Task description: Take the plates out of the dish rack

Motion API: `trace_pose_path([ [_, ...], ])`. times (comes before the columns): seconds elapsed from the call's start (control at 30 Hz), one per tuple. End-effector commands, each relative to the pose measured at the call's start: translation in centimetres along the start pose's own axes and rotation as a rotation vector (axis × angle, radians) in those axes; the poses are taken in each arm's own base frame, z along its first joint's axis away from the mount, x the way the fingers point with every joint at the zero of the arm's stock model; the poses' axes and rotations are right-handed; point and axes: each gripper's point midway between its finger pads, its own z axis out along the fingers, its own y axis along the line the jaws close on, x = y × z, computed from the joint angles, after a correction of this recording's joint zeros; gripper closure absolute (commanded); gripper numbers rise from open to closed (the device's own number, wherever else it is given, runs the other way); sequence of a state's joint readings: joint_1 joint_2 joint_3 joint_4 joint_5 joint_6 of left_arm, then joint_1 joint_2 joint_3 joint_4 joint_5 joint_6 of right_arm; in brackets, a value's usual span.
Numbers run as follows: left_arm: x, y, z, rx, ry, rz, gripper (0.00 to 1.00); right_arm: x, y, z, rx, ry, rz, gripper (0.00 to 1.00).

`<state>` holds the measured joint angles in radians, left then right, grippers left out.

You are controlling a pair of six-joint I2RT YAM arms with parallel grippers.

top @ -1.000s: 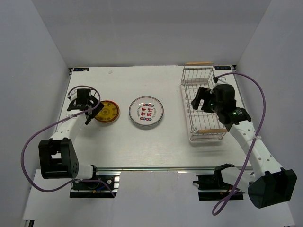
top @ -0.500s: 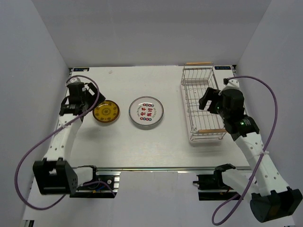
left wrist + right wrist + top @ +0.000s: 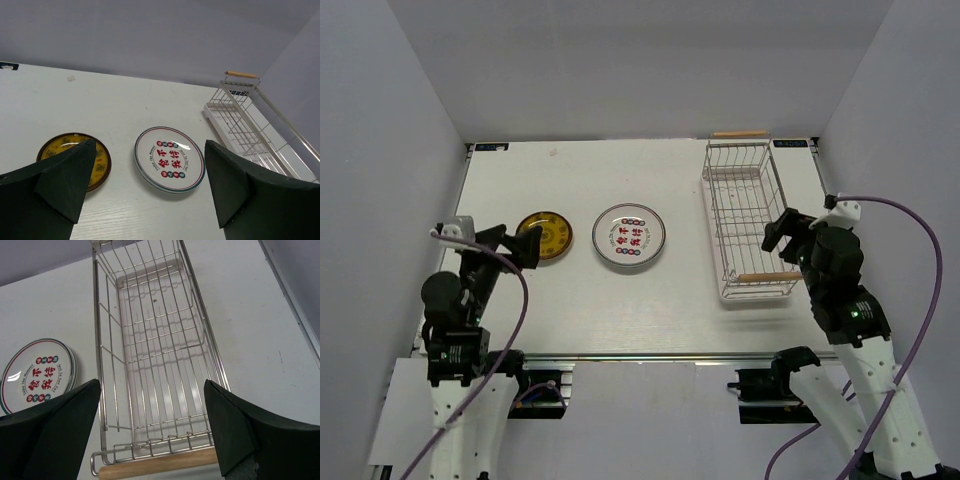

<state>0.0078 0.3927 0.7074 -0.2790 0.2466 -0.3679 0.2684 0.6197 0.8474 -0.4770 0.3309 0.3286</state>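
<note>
Here, a white table (image 3: pixel 620 300) stands walled in pale grey, and the right gripper (image 3: pixel 776 230) hangs spread and empty above the dish rack's (image 3: pixel 748 200) near right side. Left of the rack the white plate (image 3: pixel 630 237) lies on the table. Further left lies the yellow-brown plate (image 3: pixel 546 236), with the left gripper (image 3: pixel 528 247), also spread, just beside it.

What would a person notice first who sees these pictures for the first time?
The silver dish rack at the right of the table stands empty. Two plates lie flat left of it, apart from each other: a white plate with red characters near the middle and a yellow-brown plate further left. The left pincer and the right pincer are open and hold nothing.
</note>
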Motion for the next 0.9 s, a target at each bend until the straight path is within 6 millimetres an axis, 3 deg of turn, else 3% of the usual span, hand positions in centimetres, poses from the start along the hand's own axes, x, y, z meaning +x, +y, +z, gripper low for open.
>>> trace_pose_path([
  [0.0,2.9,0.7,-1.5,0.003,0.055,0.069,0.02,1.7,-1.3,-0.8,0.039,0.032,-0.008,0.11],
  [0.1,4.2,1.4,-2.6,-0.022,0.028,0.061,0.02,2.5,-2.1,-1.4,0.054,0.029,-0.015,0.11],
  [0.23,3.5,1.8,-3.6,-0.053,-0.014,0.071,0.02,4.3,-2.6,-1.4,0.053,0.026,0.003,0.11],
  [0.47,5.8,2.6,-3.3,-0.085,0.091,0.042,0.02,4.4,-2.2,-1.4,0.031,0.012,0.034,0.11],
  [0.87,5.8,2.5,-3.2,-0.076,0.089,0.04,0.02,4.9,-2.2,-1.1,0.043,0.049,0.041,0.1],
])
